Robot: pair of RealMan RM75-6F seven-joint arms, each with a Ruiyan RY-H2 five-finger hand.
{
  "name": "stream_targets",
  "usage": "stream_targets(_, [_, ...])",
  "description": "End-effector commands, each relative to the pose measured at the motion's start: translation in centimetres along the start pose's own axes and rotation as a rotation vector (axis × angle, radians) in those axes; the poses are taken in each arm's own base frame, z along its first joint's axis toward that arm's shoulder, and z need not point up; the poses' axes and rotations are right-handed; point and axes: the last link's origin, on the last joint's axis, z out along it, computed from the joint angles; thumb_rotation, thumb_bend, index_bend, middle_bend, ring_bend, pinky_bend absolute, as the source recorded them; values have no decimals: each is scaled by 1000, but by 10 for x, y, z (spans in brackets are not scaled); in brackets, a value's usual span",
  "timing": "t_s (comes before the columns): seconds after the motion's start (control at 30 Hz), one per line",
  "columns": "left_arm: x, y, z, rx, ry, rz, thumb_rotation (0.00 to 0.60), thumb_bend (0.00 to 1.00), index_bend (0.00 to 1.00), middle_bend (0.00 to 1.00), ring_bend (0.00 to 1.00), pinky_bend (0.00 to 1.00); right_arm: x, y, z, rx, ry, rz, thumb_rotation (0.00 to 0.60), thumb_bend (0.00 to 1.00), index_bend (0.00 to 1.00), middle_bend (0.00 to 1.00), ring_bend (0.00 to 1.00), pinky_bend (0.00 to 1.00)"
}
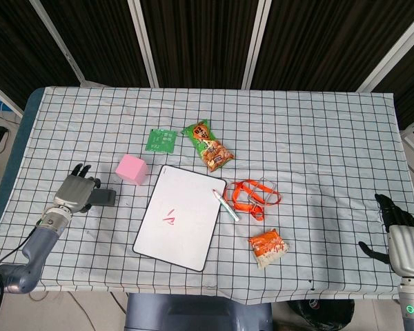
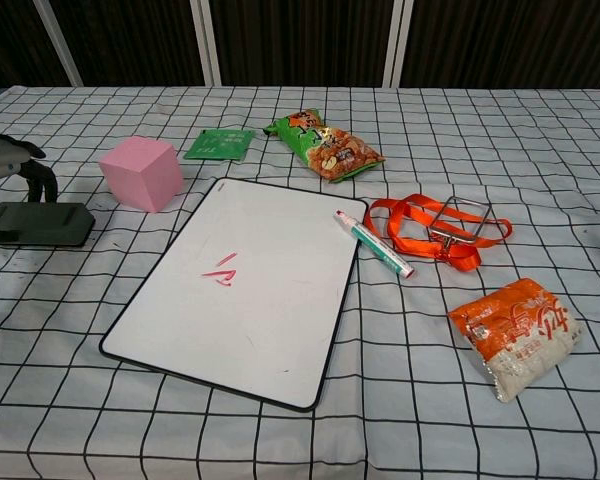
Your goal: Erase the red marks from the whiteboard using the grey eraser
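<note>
The whiteboard lies flat in the middle of the checked cloth, with small red marks left of its centre. The dark grey eraser lies on the table to the left of the board. My left hand hovers over the eraser's left end, fingers arched down on its far side and thumb on its near side; the eraser still rests on the cloth. At the table's right edge my right hand is open and holds nothing.
A pink cube stands between eraser and board. A green packet, a snack bag, a marker at the board's right edge, an orange lanyard and an orange packet lie around.
</note>
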Motion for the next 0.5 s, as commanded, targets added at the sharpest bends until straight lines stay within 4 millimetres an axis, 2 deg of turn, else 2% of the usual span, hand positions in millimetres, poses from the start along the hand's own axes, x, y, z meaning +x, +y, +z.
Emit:
stream_targets(0.03, [0,1,0,-2,1,4,600,252,390,412,0,0,0,0,0,-1,-1,1,600,214,7,125,206,224])
stream_targets(0.3, [2,1,0,4,1,23,600,304,405,421,0,0,0,0,0,-1,-3,4,600,215,7,125,206,224])
stream_targets(0.5, [18,4,-11,-16,46,10,600,315,407,420,0,0,0,0,0,-1,0,5,600,214,7,125,206,224])
